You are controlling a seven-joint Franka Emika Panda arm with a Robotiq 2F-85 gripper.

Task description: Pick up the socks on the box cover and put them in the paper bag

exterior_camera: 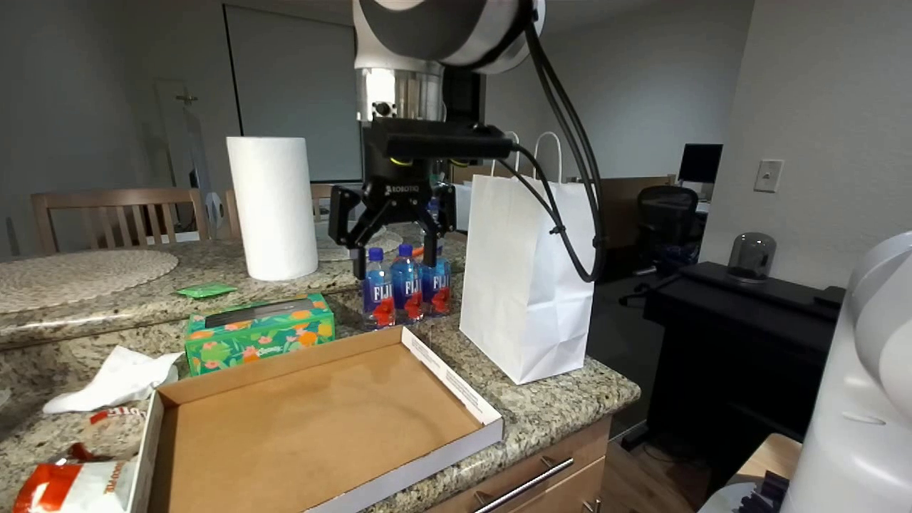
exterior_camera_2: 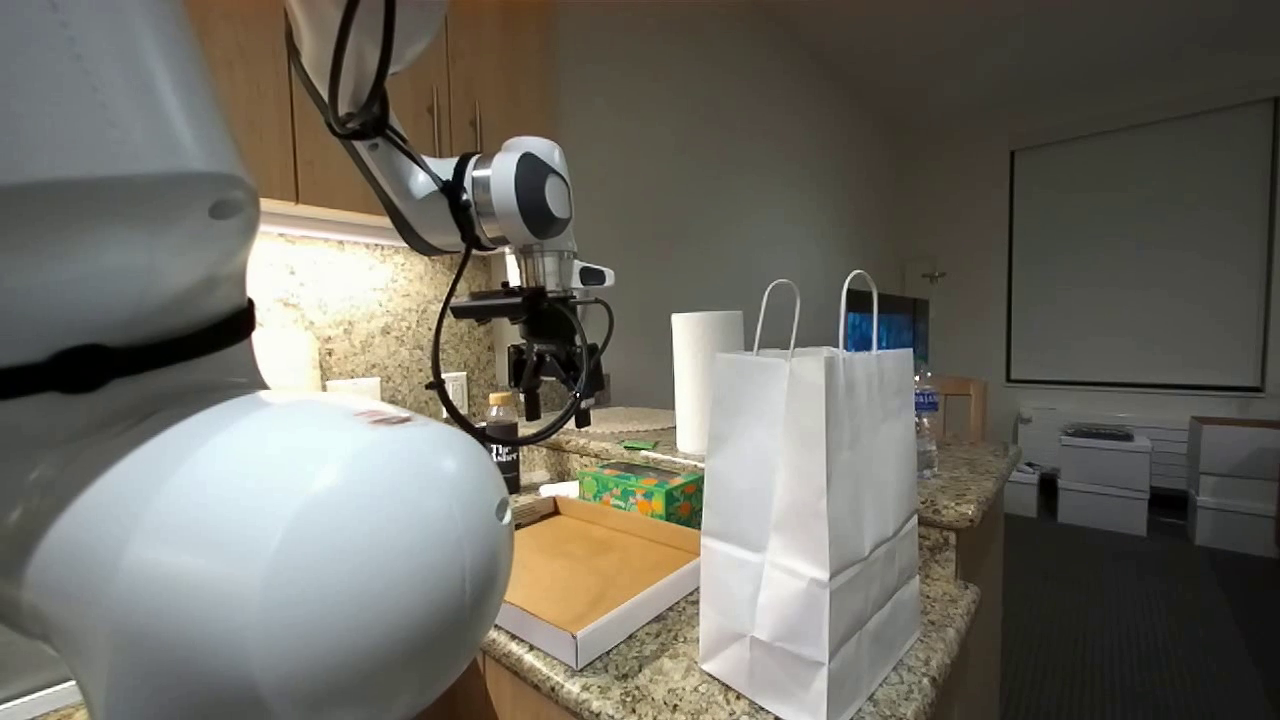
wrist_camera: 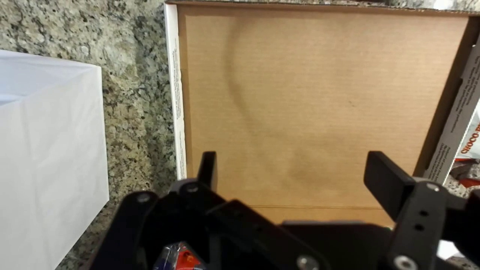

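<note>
The box cover [exterior_camera: 313, 427] is a shallow brown cardboard tray with white outer sides on the granite counter. It also shows in an exterior view [exterior_camera_2: 590, 560] and in the wrist view [wrist_camera: 318, 93], with no socks on its visible floor. The socks are hidden or out of view. The white paper bag [exterior_camera: 527, 278] stands upright beside the box cover, its handles up; it also shows in an exterior view [exterior_camera_2: 810, 530] and at the left of the wrist view [wrist_camera: 56, 150]. Its inside bottom is hidden. My gripper [exterior_camera: 394, 262] is open with nothing between its fingers [wrist_camera: 290, 165], above the box cover.
A green tissue box [exterior_camera: 260, 335] and several water bottles [exterior_camera: 407, 285] stand behind the box cover. A paper towel roll [exterior_camera: 274, 206] stands on the raised ledge. A crumpled tissue [exterior_camera: 117, 381] and a snack wrapper [exterior_camera: 78, 488] lie beside the cover.
</note>
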